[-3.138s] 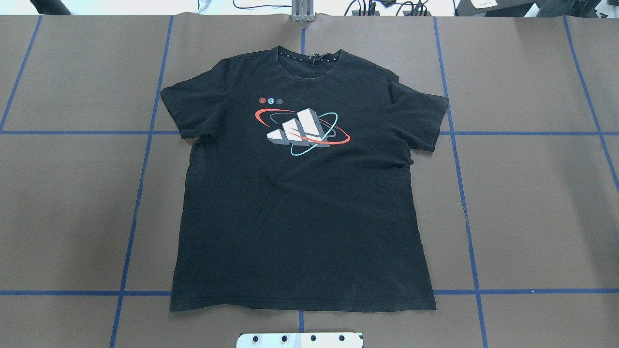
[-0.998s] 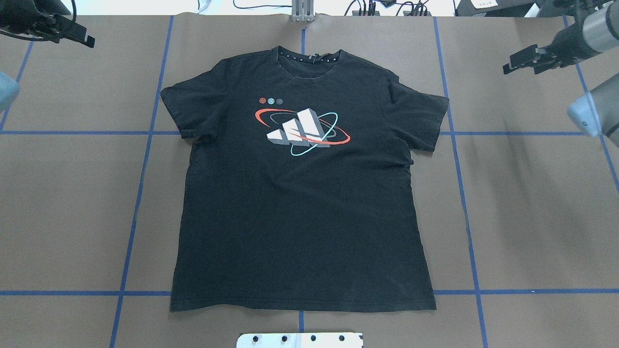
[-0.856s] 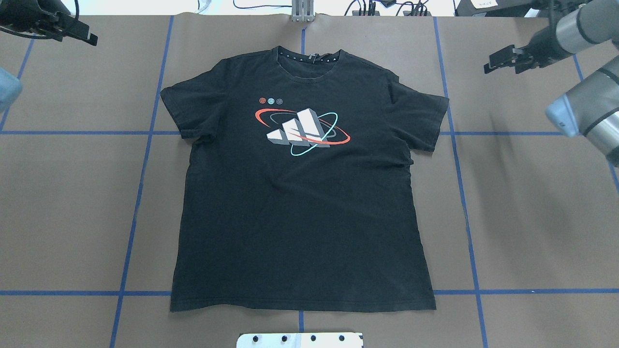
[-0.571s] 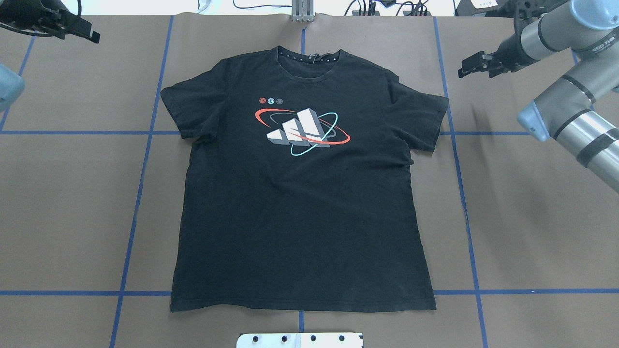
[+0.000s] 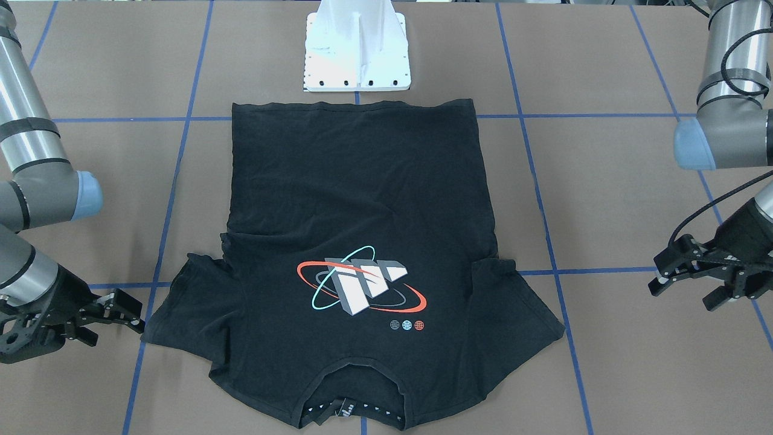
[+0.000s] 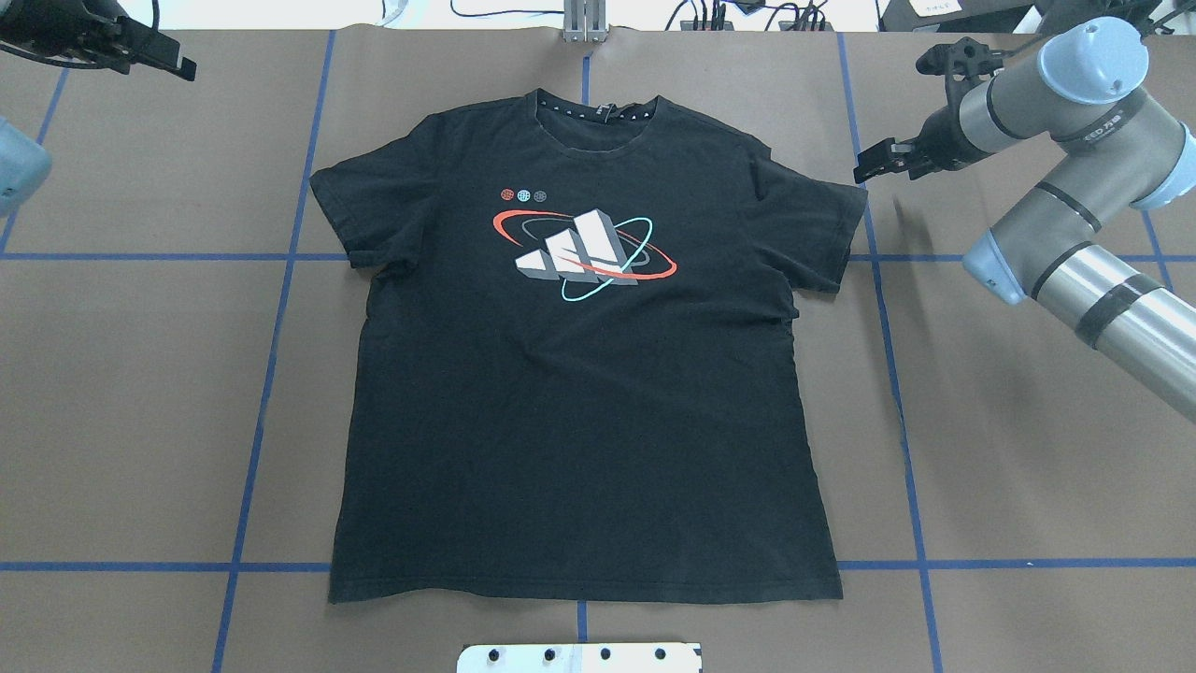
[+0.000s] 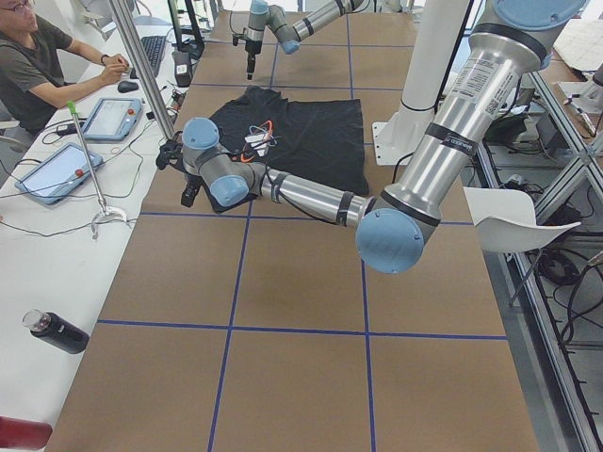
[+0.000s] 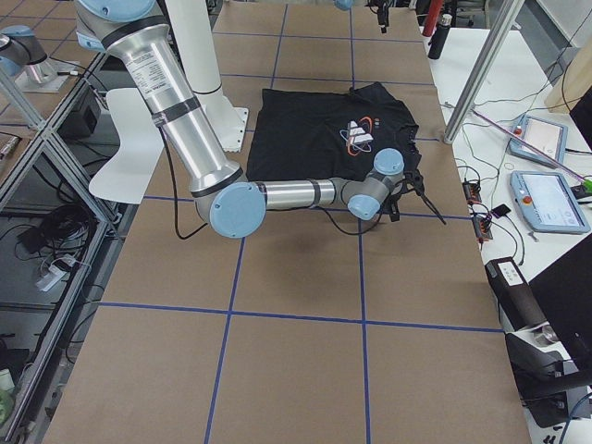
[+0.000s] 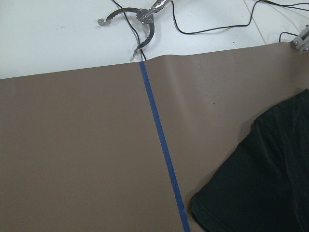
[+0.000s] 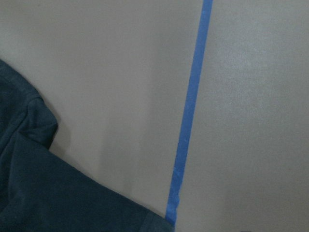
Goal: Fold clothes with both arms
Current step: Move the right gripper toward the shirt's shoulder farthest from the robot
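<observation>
The black T-shirt (image 6: 579, 393) lies flat and logo-up on the brown table, collar at the far edge, and shows the other way round in the front-facing view (image 5: 356, 199). My right gripper (image 6: 876, 166) hovers open just beyond the right sleeve's outer edge, low over the table (image 5: 112, 320). My left gripper (image 6: 173, 64) stands open at the far left corner, well apart from the left sleeve (image 5: 685, 290). The left wrist view catches that sleeve (image 9: 260, 179); the right wrist view shows the other sleeve's corner (image 10: 48, 193). Neither gripper holds anything.
The white pedestal base (image 5: 356, 54) stands at the shirt's hem. Blue tape lines (image 6: 271, 355) grid the table. A person (image 7: 42, 66) sits at the white side desk with tablets (image 7: 57, 169), a metal grabber tool (image 9: 140, 19) and a black bottle (image 7: 57, 331).
Both arms have come into view from the sides. The right gripper has swept left to the right sleeve's edge. The left gripper has swept right. The shirt has not moved.
</observation>
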Robot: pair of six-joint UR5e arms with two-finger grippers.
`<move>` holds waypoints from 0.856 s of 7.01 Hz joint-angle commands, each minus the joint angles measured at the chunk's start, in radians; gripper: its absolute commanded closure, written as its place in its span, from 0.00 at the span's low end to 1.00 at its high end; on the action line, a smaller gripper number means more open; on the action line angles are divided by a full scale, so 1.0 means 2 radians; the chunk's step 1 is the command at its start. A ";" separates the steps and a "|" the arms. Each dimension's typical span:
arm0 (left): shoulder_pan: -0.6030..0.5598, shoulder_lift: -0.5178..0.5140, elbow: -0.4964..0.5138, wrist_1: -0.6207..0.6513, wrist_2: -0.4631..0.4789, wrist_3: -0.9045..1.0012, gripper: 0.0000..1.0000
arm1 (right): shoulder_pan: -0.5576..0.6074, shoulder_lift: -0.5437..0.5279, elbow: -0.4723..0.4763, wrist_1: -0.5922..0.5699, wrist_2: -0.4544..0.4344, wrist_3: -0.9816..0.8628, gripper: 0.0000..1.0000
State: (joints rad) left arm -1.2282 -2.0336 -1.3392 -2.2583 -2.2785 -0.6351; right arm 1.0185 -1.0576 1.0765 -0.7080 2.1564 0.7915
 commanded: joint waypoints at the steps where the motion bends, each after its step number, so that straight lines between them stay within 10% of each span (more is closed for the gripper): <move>1: 0.000 -0.008 0.028 -0.037 0.000 -0.023 0.00 | -0.008 0.002 -0.007 -0.001 -0.004 0.000 0.12; 6: 0.000 -0.008 0.028 -0.037 -0.001 -0.028 0.00 | -0.034 0.010 -0.007 -0.006 -0.046 -0.001 0.14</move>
State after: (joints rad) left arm -1.2286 -2.0494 -1.2840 -2.3330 -2.2795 -0.6899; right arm 0.9687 -1.0389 1.0616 -0.7198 2.0977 0.7912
